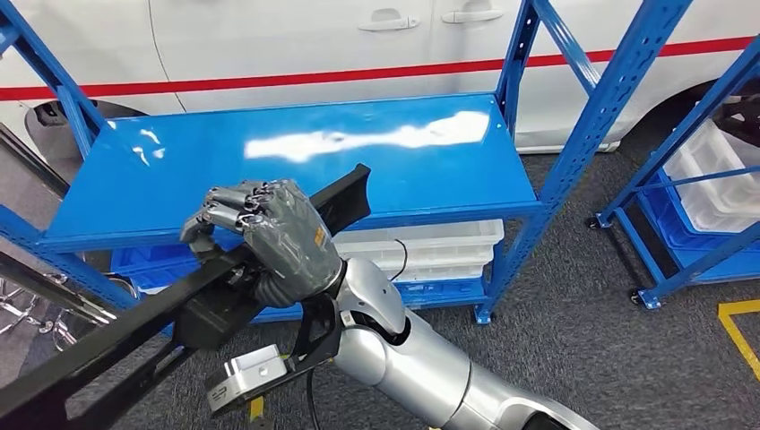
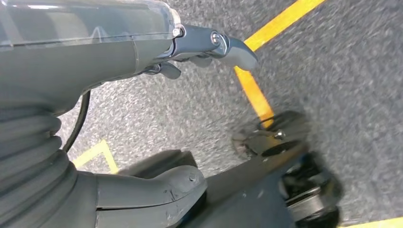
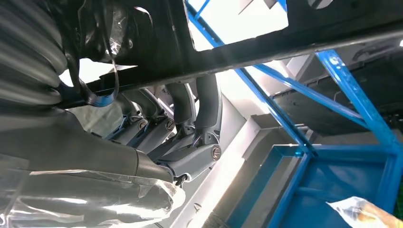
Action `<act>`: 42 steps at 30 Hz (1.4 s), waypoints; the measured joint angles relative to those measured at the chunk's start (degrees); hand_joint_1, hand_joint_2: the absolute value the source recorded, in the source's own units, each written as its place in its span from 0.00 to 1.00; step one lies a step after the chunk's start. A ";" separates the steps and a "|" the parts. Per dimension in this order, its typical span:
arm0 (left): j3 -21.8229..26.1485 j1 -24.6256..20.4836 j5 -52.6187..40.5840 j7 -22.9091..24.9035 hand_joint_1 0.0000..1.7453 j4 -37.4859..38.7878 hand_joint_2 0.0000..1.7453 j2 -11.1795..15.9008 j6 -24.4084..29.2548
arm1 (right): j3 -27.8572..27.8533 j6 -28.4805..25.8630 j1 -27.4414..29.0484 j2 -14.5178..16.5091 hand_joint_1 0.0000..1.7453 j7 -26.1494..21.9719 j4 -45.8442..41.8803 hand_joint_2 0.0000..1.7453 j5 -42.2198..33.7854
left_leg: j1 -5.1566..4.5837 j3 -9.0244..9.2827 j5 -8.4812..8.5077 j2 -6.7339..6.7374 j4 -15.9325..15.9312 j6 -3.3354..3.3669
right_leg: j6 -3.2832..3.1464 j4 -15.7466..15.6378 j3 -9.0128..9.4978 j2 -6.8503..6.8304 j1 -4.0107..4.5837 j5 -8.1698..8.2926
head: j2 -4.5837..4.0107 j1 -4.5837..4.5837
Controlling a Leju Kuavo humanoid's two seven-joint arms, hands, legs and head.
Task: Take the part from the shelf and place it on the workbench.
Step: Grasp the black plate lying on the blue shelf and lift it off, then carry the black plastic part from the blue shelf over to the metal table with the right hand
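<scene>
The part [image 1: 107, 345] is a long black bar-shaped frame with cut-outs, lying slantwise from the lower left up to the shelf's front edge. My right hand [image 1: 273, 240] grips it around the middle, fingers wrapped over the top. Up close, in the right wrist view, the dark fingers [image 3: 204, 109] curl around the black part [image 3: 266, 42]. The part's far end reaches over the front of the glossy blue shelf board [image 1: 421, 170]. My left hand [image 2: 85, 61] hangs over the grey floor, thumb and fingers apart, holding nothing.
A white car with a red stripe [image 1: 296, 36] stands right behind the blue rack. White bins [image 1: 421, 246] sit on the lower shelf. A second blue rack with white bins [image 1: 717, 179] is at the right. Yellow lines [image 1: 739, 322] mark the grey carpet.
</scene>
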 joint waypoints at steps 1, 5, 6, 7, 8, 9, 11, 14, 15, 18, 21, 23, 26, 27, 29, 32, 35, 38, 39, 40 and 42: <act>0.01 0.02 0.15 -0.05 0.00 0.00 1.00 0.02 0.01 | 0.20 -0.10 0.34 0.14 1.00 -0.25 0.27 1.00 -0.19 | 0.07 -0.82 -2.19 0.00 3.80 -0.24 | -0.04 0.04 -0.76 -0.06 0.01 0.58 | 0.00 0.00; 0.02 0.14 0.44 -0.25 0.00 0.00 1.00 0.10 0.05 | 0.89 -0.26 1.74 0.32 1.00 -1.00 1.25 1.00 -0.55 | 0.45 3.43 0.27 0.01 3.76 -0.75 | 0.54 0.47 -3.56 -0.23 -0.13 2.44 | 0.00 0.01; 0.02 0.11 0.45 -0.28 0.00 0.00 1.00 0.11 0.07 | 0.93 -0.27 1.87 0.40 1.00 -1.06 1.41 1.00 -0.58 | 0.50 6.37 1.14 -0.03 -0.32 -0.76 | 0.83 0.66 -4.14 -0.22 -0.11 2.79 | 0.01 0.01; 0.02 0.08 0.45 -0.32 0.00 0.00 1.00 0.13 0.08 | 0.96 -0.29 1.92 0.54 1.00 -1.06 1.53 1.00 -0.60 | 0.43 9.08 1.33 -0.17 -4.44 -0.56 | 1.18 0.87 -4.63 -0.20 -0.08 3.15 | 0.01 0.02; 0.03 0.08 0.45 -0.35 0.00 0.00 1.00 0.13 0.08 | 0.96 -0.31 1.95 0.68 1.00 -1.07 1.62 1.00 -0.62 | 0.33 10.85 1.07 -0.31 -7.34 -0.27 | 1.53 1.01 -4.96 -0.20 -0.03 3.54 | 0.01 0.02; 0.04 0.12 0.45 -0.37 0.00 0.00 1.00 0.14 0.08 | 0.97 -0.33 1.98 0.80 1.00 -1.07 1.70 1.00 -0.64 | 0.15 11.65 0.63 -0.46 -8.88 0.05 | 1.88 1.03 -5.18 -0.21 0.01 3.95 | 0.01 0.02; 0.08 0.31 0.45 -0.37 0.00 0.00 1.00 0.16 0.08 | 0.99 -0.34 2.05 0.89 1.00 -1.08 1.88 1.00 -0.71 | 0.12 11.39 1.05 -0.46 -9.29 0.93 | 2.59 0.98 -5.38 -0.16 -0.04 4.55 | 0.00 0.02; 0.11 0.29 0.46 -0.38 0.00 0.00 1.00 0.19 0.08 | 1.03 -0.34 2.11 0.88 1.00 -1.08 2.12 1.00 -0.81 | 0.27 10.01 2.52 -0.05 -9.38 2.55 | 3.34 5.30 -7.02 0.13 -0.17 -0.18 | 0.01 0.05; 0.11 0.24 0.47 -0.38 0.00 0.00 1.00 0.20 0.08 | 1.05 -0.34 2.13 0.88 1.00 -1.08 2.18 1.00 -0.83 | 0.08 9.33 2.97 0.03 -9.25 2.93 | 3.44 8.85 -8.07 0.16 -0.18 -3.02 | 0.00 0.07; 0.13 0.27 0.67 -0.38 0.00 0.00 1.00 0.23 -0.07 | 1.07 -0.32 2.21 0.88 1.00 -1.09 2.54 1.00 -0.93 | -0.51 6.96 4.24 0.21 -8.51 3.37 | 3.31 17.80 -9.53 0.18 -0.11 -6.79 | 0.00 0.06; 0.13 0.27 0.81 -0.60 0.00 0.00 1.00 0.19 -0.32 | 1.07 -0.28 2.20 0.95 1.00 -1.22 2.79 1.00 -1.18 | -1.17 4.84 5.33 0.17 -7.66 3.48 | 1.67 10.99 -3.35 0.21 0.42 -3.25 | 0.00 0.04; 0.13 0.26 0.81 -0.91 0.00 0.02 1.00 -0.01 -0.59 | 1.07 -0.25 2.13 1.22 1.00 -1.36 2.81 1.00 -1.42 | -1.29 4.12 6.18 0.16 -7.59 3.15 | 0.46 3.55 1.26 0.21 0.92 -3.04 | 0.01 0.01; 0.13 0.14 0.87 -1.46 0.00 0.04 1.00 -0.25 -1.11 | 1.08 -0.19 1.97 1.49 1.00 -1.55 2.87 1.00 -1.84 | -0.85 3.87 7.66 0.21 -8.31 2.09 | 0.05 0.29 2.46 0.28 1.36 -2.12 | 0.00 0.04; 0.13 0.09 0.93 -1.68 0.00 0.04 1.00 -0.26 -1.31 | 1.08 -0.16 1.90 1.57 1.00 -1.62 2.94 1.00 -1.95 | -0.79 3.68 7.37 0.13 -8.30 1.77 | -0.06 -0.39 2.33 0.16 1.22 -1.28 | 0.01 0.07; 0.13 0.13 1.11 -2.07 0.00 0.04 1.00 -0.26 -1.77 | 1.08 -0.07 1.81 1.80 1.00 -1.77 3.10 1.00 -2.12 | -0.74 2.64 3.68 -0.05 -5.69 1.07 | -0.33 -1.55 1.52 -0.07 0.63 0.45 | 0.00 0.03; 0.14 0.12 1.39 -2.33 0.00 0.04 1.00 -0.19 -2.13 | 1.09 0.01 1.76 2.02 1.00 -1.93 3.43 1.00 -2.21 | -0.06 0.52 -3.37 -0.11 4.17 -0.14 | -0.08 -1.43 -1.14 -0.26 0.28 2.52 | 0.00 0.02; 0.14 0.10 1.47 -2.54 0.00 0.04 1.00 -0.12 -2.26 | 1.09 0.02 1.77 2.03 1.00 -1.94 3.74 1.00 -2.22 | 0.85 3.00 0.05 -0.09 6.28 -1.53 | 0.86 -0.24 -4.64 -0.50 -0.43 4.31 | 0.00 0.01; 0.15 0.03 1.89 -3.39 0.00 0.04 1.00 -0.45 -1.50 | 1.09 0.02 1.81 2.11 1.00 -2.04 3.74 1.00 -2.30 | 1.39 10.98 0.14 -0.30 -4.16 -2.28 | 2.22 1.77 -7.63 -0.43 -0.86 5.58 | 0.01 -0.01; 0.18 0.06 2.11 -3.78 0.00 0.04 1.00 -0.70 -0.91 | 1.09 0.02 1.84 2.14 1.00 -2.10 3.74 1.00 -2.33 | 1.29 12.47 -1.08 -0.43 -6.72 -1.90 | 2.61 2.16 -8.08 -0.41 -0.76 6.03 | 0.01 0.00; 0.23 0.11 2.37 -4.14 0.00 0.04 1.00 -0.98 -0.34 | 1.10 0.01 1.88 2.15 1.00 -2.15 3.73 1.00 -2.36 | 0.99 12.94 -1.74 -0.55 -7.84 -1.21 | 2.97 2.24 -8.32 -0.40 -0.67 6.56 | 0.01 0.00; 0.39 0.26 2.73 -4.64 0.00 0.05 1.00 -1.44 0.27 | 1.11 -0.01 2.01 1.96 1.00 -2.19 3.77 1.00 -2.44 | 0.93 11.81 -1.02 -0.45 -7.71 0.29 | 3.64 2.12 -8.73 -0.39 -0.81 7.26 | 0.01 0.02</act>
